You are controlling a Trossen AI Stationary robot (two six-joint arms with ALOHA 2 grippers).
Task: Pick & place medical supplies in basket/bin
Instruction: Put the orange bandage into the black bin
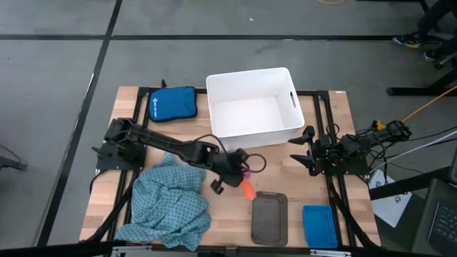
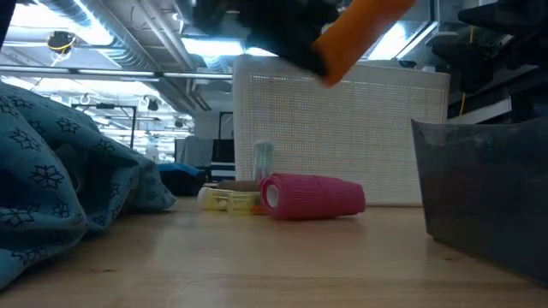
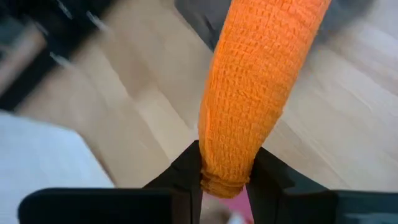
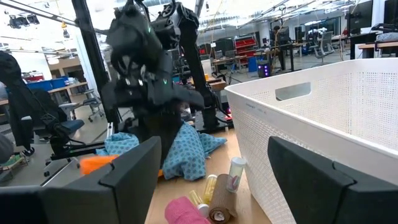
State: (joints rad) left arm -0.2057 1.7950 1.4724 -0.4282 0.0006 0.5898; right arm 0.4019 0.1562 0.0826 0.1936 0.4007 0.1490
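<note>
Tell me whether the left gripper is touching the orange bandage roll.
Touching. In the left wrist view, the left gripper's two dark fingers press against either side of the orange bandage roll's end, with no gap showing.

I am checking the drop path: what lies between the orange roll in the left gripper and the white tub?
The left gripper holding the orange roll has other rolls and small vials on the wood between it and the white tub. The low view shows a pink roll and small vials nearby.
</note>
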